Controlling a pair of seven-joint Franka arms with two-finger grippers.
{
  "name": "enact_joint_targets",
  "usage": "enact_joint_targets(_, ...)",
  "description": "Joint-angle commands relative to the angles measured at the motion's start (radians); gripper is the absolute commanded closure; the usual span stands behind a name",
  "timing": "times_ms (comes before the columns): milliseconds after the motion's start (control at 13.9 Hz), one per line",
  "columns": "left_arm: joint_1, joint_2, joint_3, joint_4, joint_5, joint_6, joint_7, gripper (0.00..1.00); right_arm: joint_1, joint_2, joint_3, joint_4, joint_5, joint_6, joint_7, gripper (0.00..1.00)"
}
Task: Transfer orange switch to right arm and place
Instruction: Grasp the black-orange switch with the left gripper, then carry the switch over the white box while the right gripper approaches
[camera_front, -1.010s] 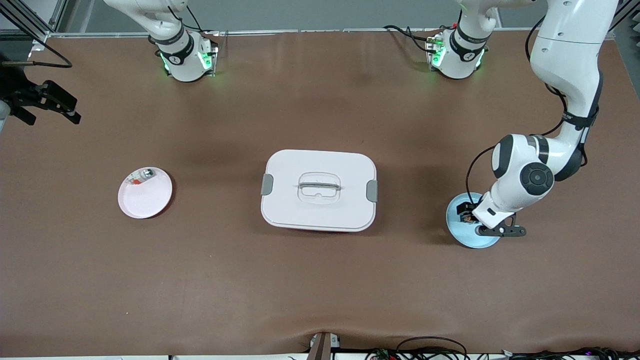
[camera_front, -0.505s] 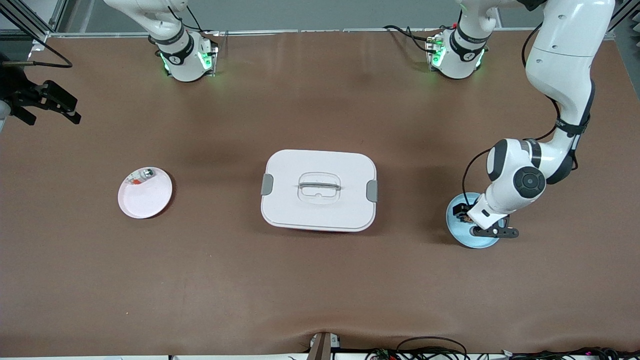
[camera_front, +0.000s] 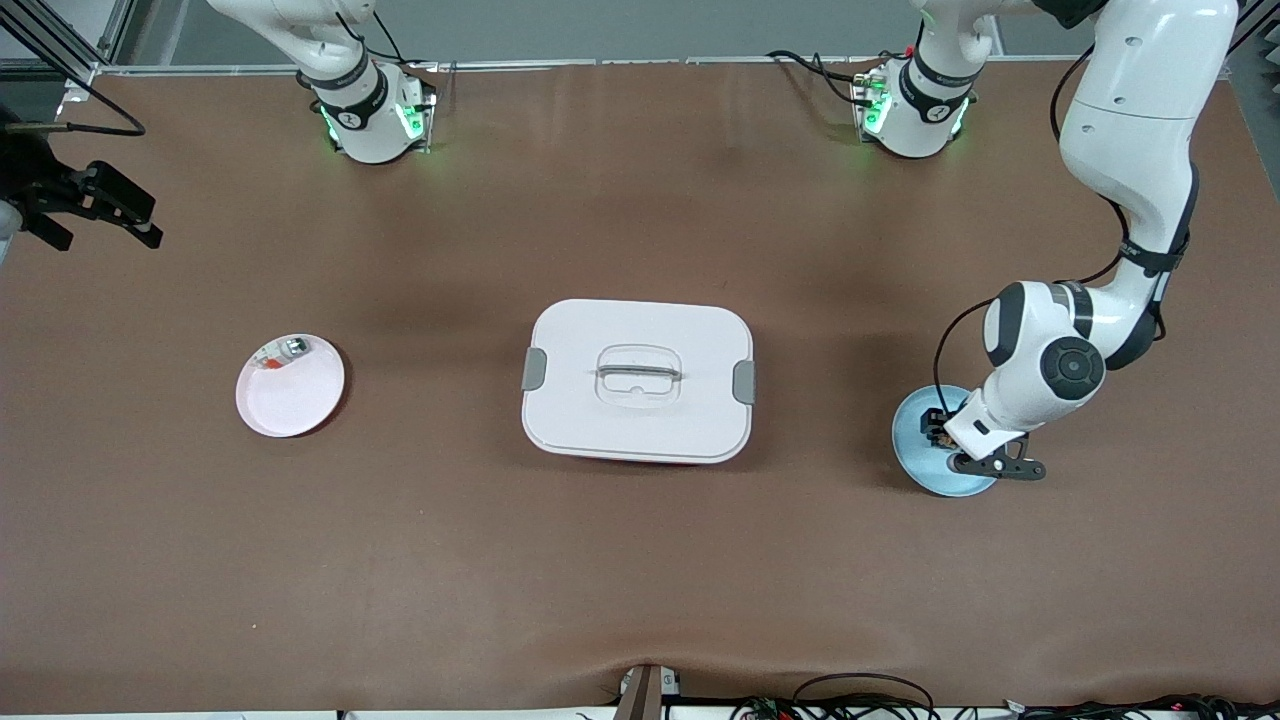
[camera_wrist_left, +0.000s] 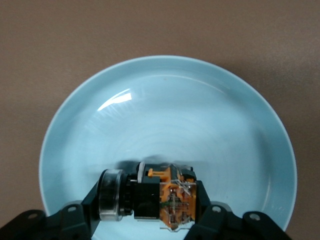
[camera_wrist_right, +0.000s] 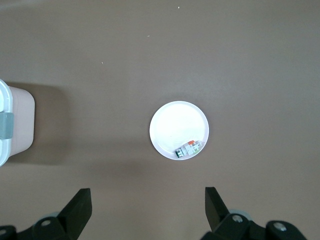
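- One surface (camera_front: 640, 560), brown, carries everything; two arms stand at its edge farthest from the front camera.
- One white lidded box (camera_front: 638, 380) sits mid-surface, grey latches at both ends, handle on top.
- Two plates: one pale blue plate (camera_front: 915, 462) toward the left arm's end, one pink-white plate (camera_front: 290, 400) toward the right arm's end.
- One left end effector (camera_wrist_left: 152, 207), down inside the blue plate, fingers pressed in on the orange switch (camera_wrist_left: 162, 197); the switch rests on the plate floor, pinched from both sides.
- One right end effector (camera_wrist_right: 145, 205), spread wide and holding nothing, waits high over the surface near the pink-white plate.
- One small silvery-clear piece (camera_wrist_right: 189, 149) with a red-orange bit lies at the pink-white plate's rim; not the task item.
- Step in hand, as judged: pick-up just secured; lift not yet begun.
- Next move likely calls for a straight lift clear of the plate rim, then carrying toward mid-surface, leaving one switch face exposed for the right end effector to take.
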Motion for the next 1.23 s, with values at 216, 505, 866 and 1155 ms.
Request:
enact_joint_targets(216,0.004,-0.184,-0.022,0.003,-0.014,-0.188,-0.005,1.00,-0.008,0.008,0.008,0.013,-0.006,-0.001,-0.010,0.00)
enact_joint_targets(505,-0.001,-0.284,-0.030,0.037,-0.129,-0.309,-0.006,1.00,-0.006,0.008,0.008,0.013,-0.006,-0.002,-0.002,0.00)
enact_joint_targets(866,-0.004,-0.318,-0.074,0.184,-0.229,-0.513,-0.129,1.00,0.040,0.008,0.009,0.021,-0.014,-0.001,-0.007,0.00)
enact_joint_targets(1155,-0.006,-0.315,-0.163,0.285,-0.246,-0.622,-0.331,1.00,0.081,0.008,0.009,0.034,-0.015,0.003,-0.015,0.00)
